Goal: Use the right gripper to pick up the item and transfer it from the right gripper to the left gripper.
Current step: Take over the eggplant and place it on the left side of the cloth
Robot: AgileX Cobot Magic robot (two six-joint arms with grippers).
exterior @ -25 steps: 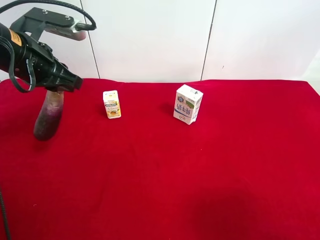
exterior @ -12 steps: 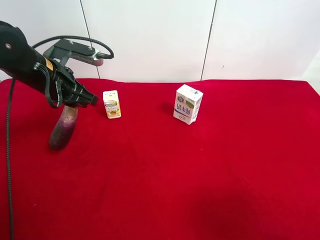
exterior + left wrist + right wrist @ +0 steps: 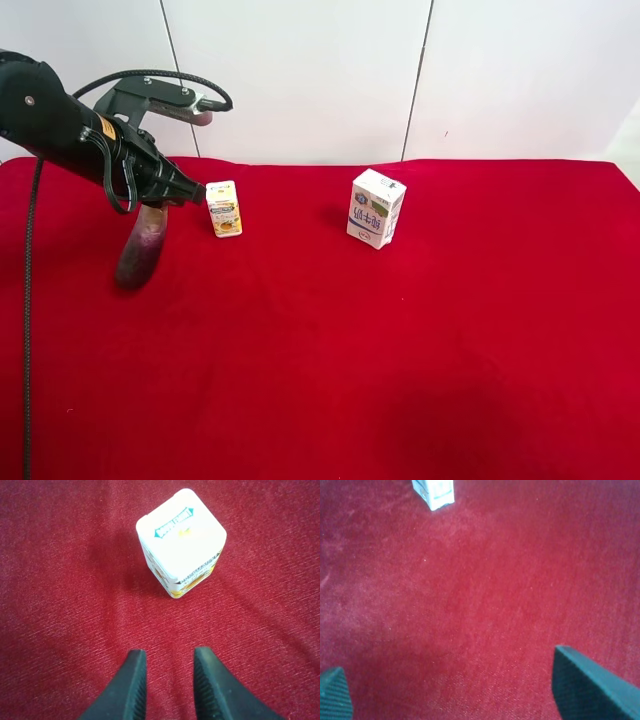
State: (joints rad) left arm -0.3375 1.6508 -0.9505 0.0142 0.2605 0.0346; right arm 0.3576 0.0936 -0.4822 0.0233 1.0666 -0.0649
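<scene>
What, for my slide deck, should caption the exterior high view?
The left gripper dangles the eggplant beside the small carton; milk carton stands apart.

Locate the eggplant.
In the exterior high view it is at the far left: the eggplant hangs tilted beneath the left gripper, just left of the small carton.

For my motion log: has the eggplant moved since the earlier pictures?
Yes. In the exterior high view the eggplant has shifted toward the small yellow-white carton, which stayed put.
</scene>
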